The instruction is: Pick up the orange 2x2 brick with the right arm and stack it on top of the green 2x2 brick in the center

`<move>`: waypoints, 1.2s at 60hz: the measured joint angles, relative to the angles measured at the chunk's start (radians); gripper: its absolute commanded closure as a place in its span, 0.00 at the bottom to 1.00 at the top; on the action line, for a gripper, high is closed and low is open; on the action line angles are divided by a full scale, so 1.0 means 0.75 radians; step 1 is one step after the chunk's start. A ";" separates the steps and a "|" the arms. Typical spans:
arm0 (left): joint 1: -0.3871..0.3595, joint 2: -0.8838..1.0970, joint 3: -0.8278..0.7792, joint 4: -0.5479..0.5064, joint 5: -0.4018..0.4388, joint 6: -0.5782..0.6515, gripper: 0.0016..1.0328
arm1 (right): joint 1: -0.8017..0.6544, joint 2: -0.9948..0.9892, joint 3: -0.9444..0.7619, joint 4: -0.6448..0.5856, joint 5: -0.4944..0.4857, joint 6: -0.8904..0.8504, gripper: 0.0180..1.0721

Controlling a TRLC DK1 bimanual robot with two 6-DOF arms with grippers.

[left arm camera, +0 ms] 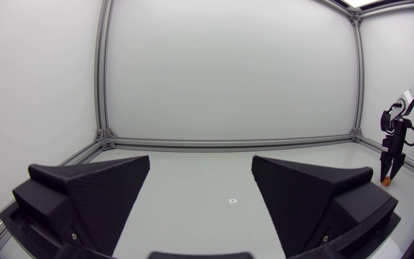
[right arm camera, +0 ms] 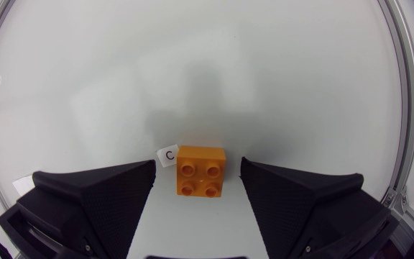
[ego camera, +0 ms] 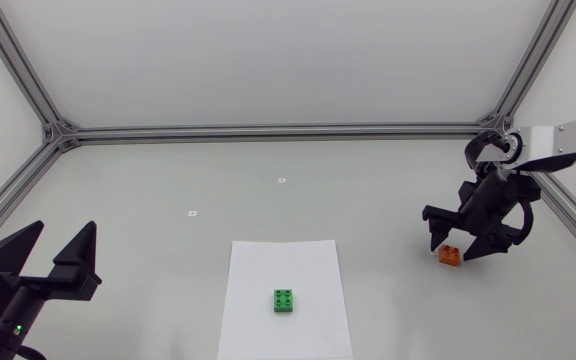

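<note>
The orange brick (ego camera: 450,255) sits studs up on the bare table (ego camera: 168,170), at the right of the head view and a little below the middle. It is well apart from the green brick (ego camera: 286,300), which lies on a white sheet of paper (ego camera: 268,262) at the lower centre. The right gripper (ego camera: 452,251) hangs over the orange brick with its jaws spread wide. In the right wrist view the brick shows between the two fingers, touching neither, with a gap on each side. A small white tag (right arm camera: 167,154) lies just beside the brick's far corner. The left gripper (ego camera: 65,232), at the lower left of the head view, is likewise spread and holds nothing.

The brick looks like a small hollow block of hard plastic, so probably light and stiff, and unlikely to dent or crack under a firm squeeze. Its smooth sides may be slippery. The best hold is likely on two opposite side walls, met squarely by the flat of the fingers, below the studs. That leaves the underside free to seat on the green studs. Being so light, it could skid or turn if one finger reaches it first, so the gripper should be centred before closing.
</note>
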 measured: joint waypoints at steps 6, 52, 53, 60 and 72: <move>0.001 0.000 0.000 0.000 0.000 -0.001 0.04 | 0.006 0.000 0.000 -0.001 -0.001 0.000 0.27; 0.001 0.000 0.000 -0.001 0.001 -0.001 0.04 | 0.006 -0.001 -0.028 0.007 -0.001 0.005 0.37; 0.000 0.000 0.000 -0.001 0.001 0.000 0.04 | 0.006 -0.002 -0.029 0.007 -0.001 0.005 0.37; 0.000 0.000 0.000 -0.001 0.000 0.000 0.04 | 0.006 -0.011 -0.029 0.006 -0.001 0.005 0.37; 0.000 0.000 0.000 -0.001 0.000 0.000 0.04 | 0.006 -0.031 -0.029 0.006 0.000 0.005 0.37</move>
